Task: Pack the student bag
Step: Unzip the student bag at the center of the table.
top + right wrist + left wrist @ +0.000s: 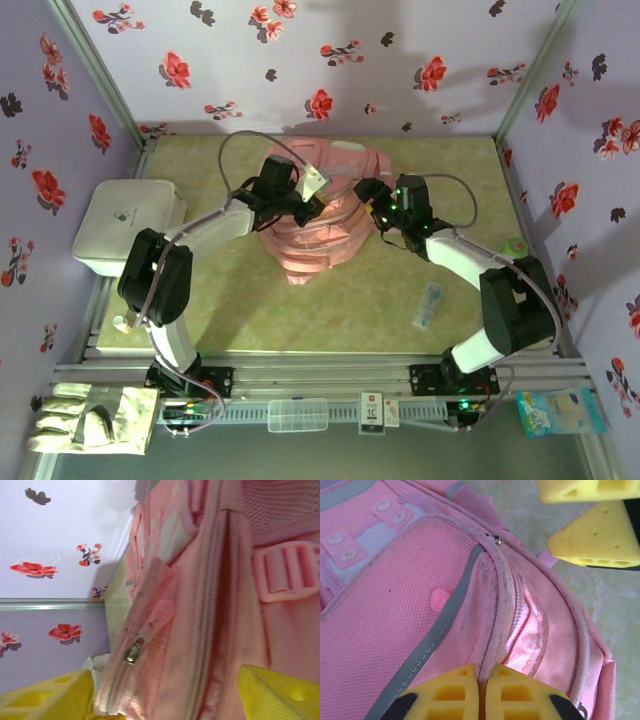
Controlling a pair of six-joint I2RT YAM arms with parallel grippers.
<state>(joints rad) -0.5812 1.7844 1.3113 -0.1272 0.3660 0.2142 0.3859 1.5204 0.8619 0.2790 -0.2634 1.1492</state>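
Student bag (320,238) is laid right of white box (128,225). Zip seam (494,605) is pinched by clamped left gripper (483,682), presumably tensioning it; right gripper (165,680) is held spread astride the bag's side.

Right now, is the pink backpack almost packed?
Not nearly. Done: both grippers are at the student bag. In hand: the left gripper pinches a fold of it, and the right gripper sits open around the bag's side. Left: the zip looks open, and a small white tube lies on the table, probably waiting to go in.
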